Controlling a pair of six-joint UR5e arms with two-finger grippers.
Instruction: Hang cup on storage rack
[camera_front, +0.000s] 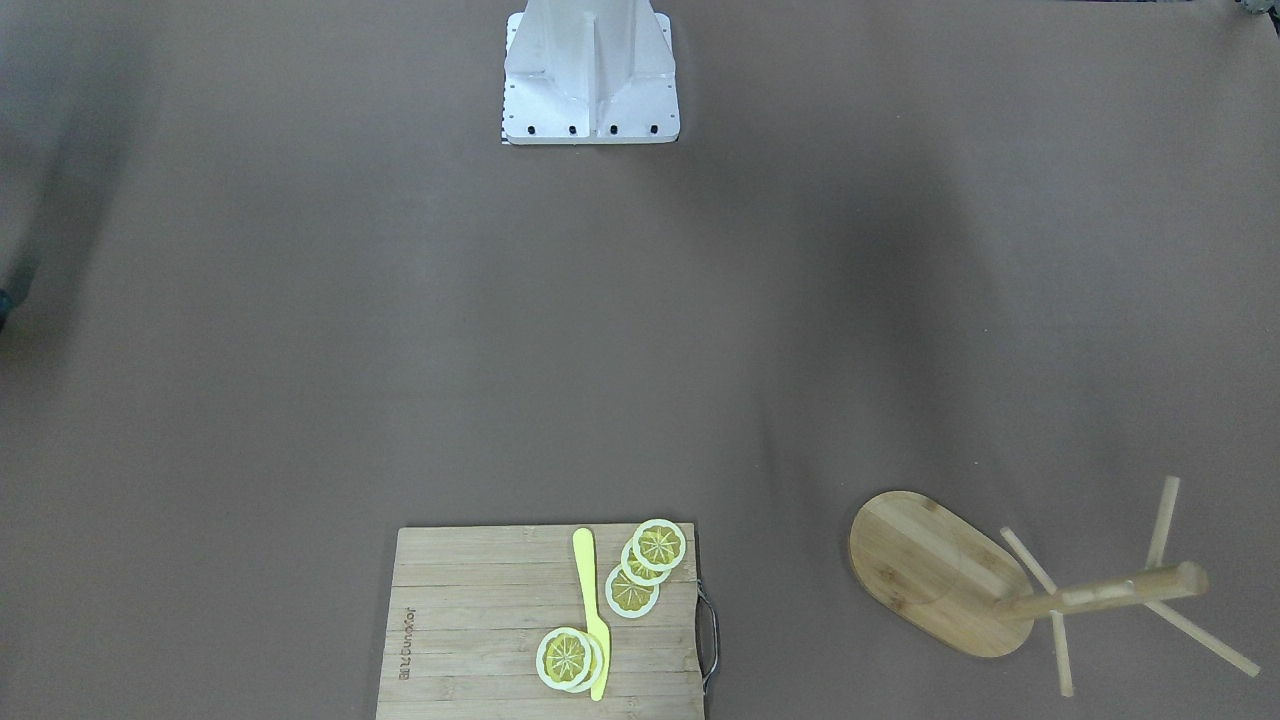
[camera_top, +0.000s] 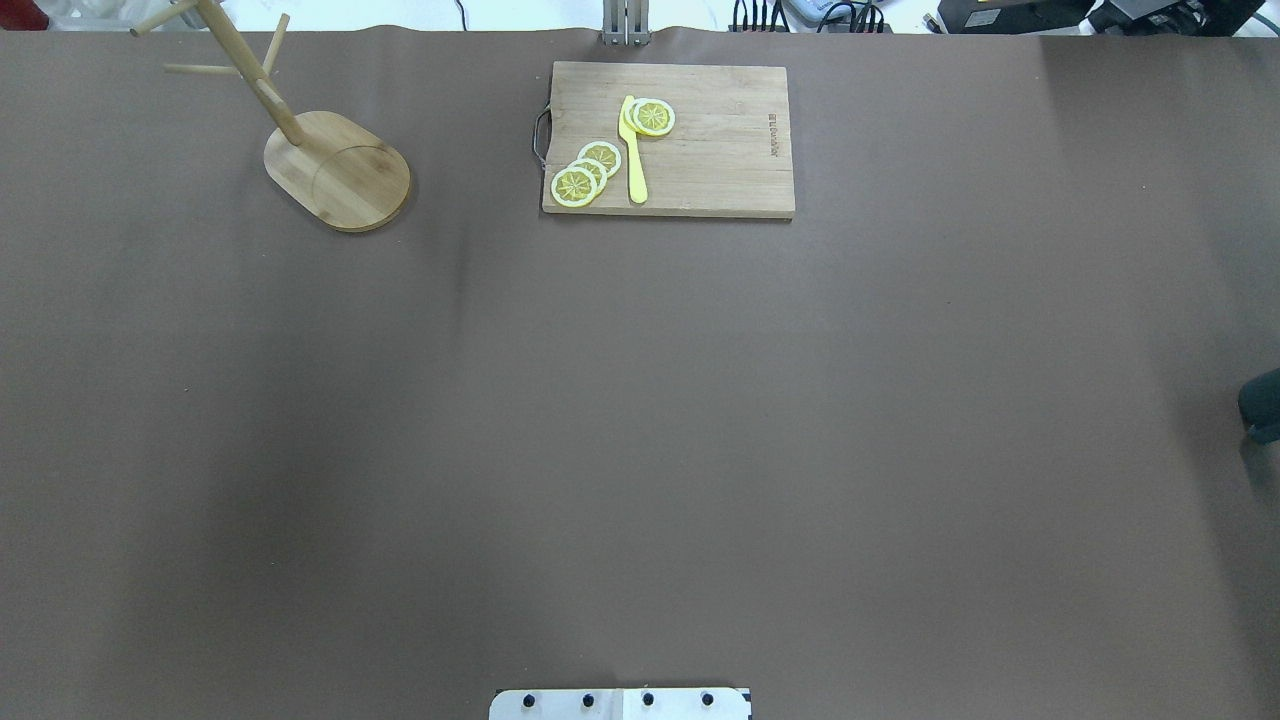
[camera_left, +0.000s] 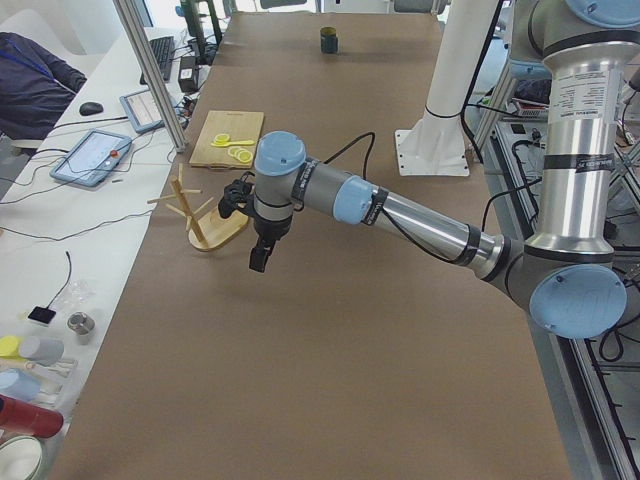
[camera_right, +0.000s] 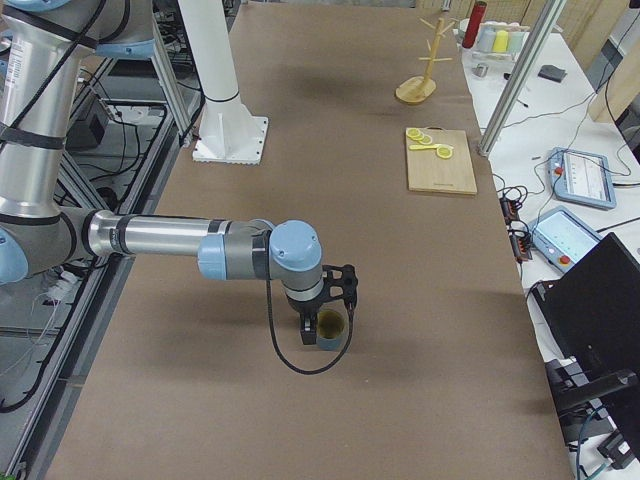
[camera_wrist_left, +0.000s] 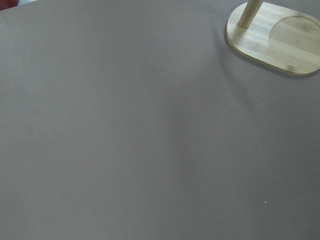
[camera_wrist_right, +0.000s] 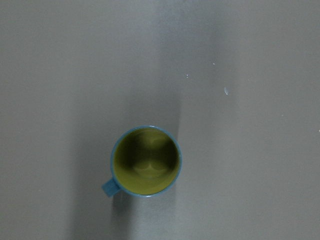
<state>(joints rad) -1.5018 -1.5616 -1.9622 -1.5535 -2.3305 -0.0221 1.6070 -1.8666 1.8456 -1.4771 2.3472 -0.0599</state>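
Even, diffuse overhead light falls on the matte brown bench (camera_top: 640, 450), leaving broad, soft-edged shadows. In the right wrist view a dim band runs from 12 to 6 o'clock across the slightly blurred slate-blue mug with yellow-green inside (camera_wrist_right: 145, 161).

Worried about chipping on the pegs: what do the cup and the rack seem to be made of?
The cup looks like glazed ceramic: smooth blue wall, slightly glossy yellow-green inside. The storage rack looks like bamboo, matte: pale strips with visible grain.
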